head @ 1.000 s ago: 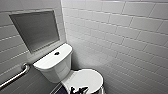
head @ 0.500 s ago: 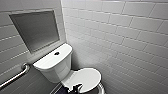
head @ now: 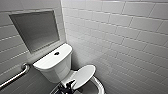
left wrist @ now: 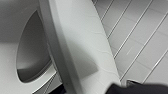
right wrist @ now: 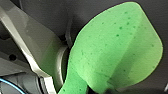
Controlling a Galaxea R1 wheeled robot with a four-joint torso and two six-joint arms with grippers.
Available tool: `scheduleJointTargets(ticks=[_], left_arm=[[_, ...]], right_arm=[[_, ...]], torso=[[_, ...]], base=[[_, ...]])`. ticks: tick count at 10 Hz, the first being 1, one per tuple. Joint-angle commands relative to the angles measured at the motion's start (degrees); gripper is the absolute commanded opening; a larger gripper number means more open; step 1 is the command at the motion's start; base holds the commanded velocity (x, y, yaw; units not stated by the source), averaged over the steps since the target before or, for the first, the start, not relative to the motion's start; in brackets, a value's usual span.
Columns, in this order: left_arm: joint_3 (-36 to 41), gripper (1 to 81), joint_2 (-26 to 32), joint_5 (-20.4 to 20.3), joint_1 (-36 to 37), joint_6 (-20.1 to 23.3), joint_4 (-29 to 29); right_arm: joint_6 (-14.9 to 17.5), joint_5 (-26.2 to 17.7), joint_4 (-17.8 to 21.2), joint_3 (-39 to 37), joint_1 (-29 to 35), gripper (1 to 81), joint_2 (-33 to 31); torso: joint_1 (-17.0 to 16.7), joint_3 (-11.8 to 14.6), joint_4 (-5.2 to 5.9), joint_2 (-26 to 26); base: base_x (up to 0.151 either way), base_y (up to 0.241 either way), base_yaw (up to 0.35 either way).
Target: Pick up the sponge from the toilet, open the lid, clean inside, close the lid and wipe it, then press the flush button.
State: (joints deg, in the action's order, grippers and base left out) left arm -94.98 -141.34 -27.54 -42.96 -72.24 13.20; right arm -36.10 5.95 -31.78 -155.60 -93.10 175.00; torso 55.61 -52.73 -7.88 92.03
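The white toilet (head: 53, 65) stands in the tiled corner, with the dark flush button (head: 56, 53) in the middle of its tank top. The lid (head: 83, 75) is tilted partly up over the bowl rim (head: 99, 86). My left gripper (head: 67, 88) is at the lid's near-left edge, open. In the left wrist view the lid (left wrist: 82, 45) runs close past the camera, with the bowl opening (left wrist: 32, 55) beneath it. In the right wrist view the bright green sponge (right wrist: 115, 50) fans out from my right gripper (right wrist: 100, 87), which is shut on it.
A grey tiled wall (head: 125, 37) runs close along the toilet's right side. A framed grey panel sits on the back wall above the tank. A metal grab bar (head: 15, 75) is mounted left of the tank.
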Motion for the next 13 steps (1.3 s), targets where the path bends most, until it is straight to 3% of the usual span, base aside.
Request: scheduleJointTargets(ticks=[1,4,6,9,11,12,13], left_arm=[[-0.7,81.1,4.7,-5.8,8.1,-2.5,-0.8],[-1.4,81.1,7.4,-6.5,8.4,-6.0,-0.6],[-3.5,81.1,10.5,-9.5,8.4,-9.4,-0.7],[-8.1,81.1,14.0,-10.2,8.6,-18.0,-1.0],[-8.8,81.1,15.0,-11.1,8.7,-19.3,-1.4],[-8.7,81.1,15.1,-11.0,8.1,-19.2,-2.7],[-8.4,81.1,14.9,-10.8,7.1,-19.3,-10.4]], right_arm=[[-0.1,0.1,0.3,0.4,1.9,1.0,0.3],[-0.1,0.1,0.3,0.4,1.7,1.0,0.3],[-0.1,0.1,0.3,0.4,1.4,1.0,0.5],[-0.1,0.2,0.3,0.5,1.2,1.0,0.6],[0.0,0.2,0.3,0.5,1.1,1.0,0.9],[0.0,0.2,0.3,0.5,1.1,1.0,1.1],[-0.1,0.3,0.7,0.2,1.2,1.0,0.9]], torso=[[0.0,0.0,0.0,0.0],[0.0,0.0,0.0,0.0],[0.0,0.0,-0.02,0.0],[0.0,0.0,-0.02,0.0],[0.0,0.0,-0.02,0.0],[0.0,0.0,-0.02,0.0],[0.0,0.0,-0.02,0.0]], base=[[0.0,0.0,0.0],[0.0,0.0,0.0],[0.0,0.0,0.0],[0.0,0.0,0.0],[0.0,0.0,0.0],[0.0,0.0,0.0],[0.0,0.0,0.0]])
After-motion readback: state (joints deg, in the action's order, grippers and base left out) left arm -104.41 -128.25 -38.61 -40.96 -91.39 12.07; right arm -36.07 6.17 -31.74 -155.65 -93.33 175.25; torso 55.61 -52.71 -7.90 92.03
